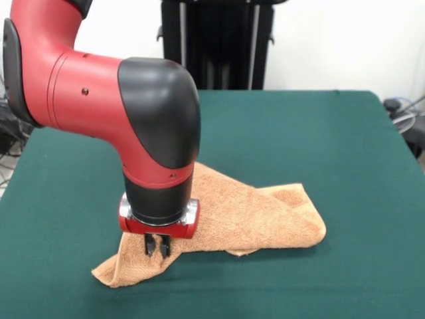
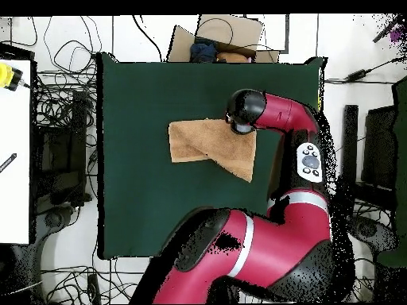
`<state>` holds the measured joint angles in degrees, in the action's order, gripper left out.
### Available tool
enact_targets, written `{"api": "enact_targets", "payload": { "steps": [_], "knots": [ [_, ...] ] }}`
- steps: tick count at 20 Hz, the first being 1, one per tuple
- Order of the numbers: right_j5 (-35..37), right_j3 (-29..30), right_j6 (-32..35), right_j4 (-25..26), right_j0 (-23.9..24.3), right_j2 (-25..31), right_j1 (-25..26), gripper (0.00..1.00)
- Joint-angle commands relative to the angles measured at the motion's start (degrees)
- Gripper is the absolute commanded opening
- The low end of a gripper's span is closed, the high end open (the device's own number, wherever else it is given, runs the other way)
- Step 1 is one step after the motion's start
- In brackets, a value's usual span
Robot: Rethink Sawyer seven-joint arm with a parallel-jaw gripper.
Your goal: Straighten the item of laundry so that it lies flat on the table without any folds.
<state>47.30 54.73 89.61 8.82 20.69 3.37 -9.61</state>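
The orange-tan towel (image 1: 252,212) lies folded and bunched on the dark green table (image 1: 319,133), midway across near the front edge. One fold runs diagonally across it, and a corner points to the front left. My gripper (image 1: 157,247) points straight down over the towel's left part, fingers close together and pinching the cloth, which rises slightly toward them. In the overhead view the towel (image 2: 211,147) sits in the far middle part of the table (image 2: 159,206). The black wrist (image 2: 243,111) covers its far right corner and hides the gripper. No tags show.
A black stand (image 1: 216,43) rises behind the table's far edge. In the overhead view a cardboard box (image 2: 219,44) sits beyond the table's top edge, cables lie around it, and a white table (image 2: 12,159) stands at the left.
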Motion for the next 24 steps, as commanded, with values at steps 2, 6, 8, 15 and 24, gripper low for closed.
{"api": "enact_targets", "payload": {
  "steps": [2,6,8,15,24],
  "knots": [
    [-12.6,-2.1,-1.0,6.0,-0.7,4.0,11.8,0.0],
    [-13.1,-2.0,-1.4,6.3,-0.3,4.2,11.8,0.0],
    [-12.9,-2.1,-1.6,6.2,-0.2,4.4,11.9,0.0],
    [-13.7,-1.4,-1.7,6.3,0.1,4.8,11.8,0.0],
    [-13.1,-1.9,-2.0,6.2,0.2,5.0,12.0,0.0]
  ]
}}
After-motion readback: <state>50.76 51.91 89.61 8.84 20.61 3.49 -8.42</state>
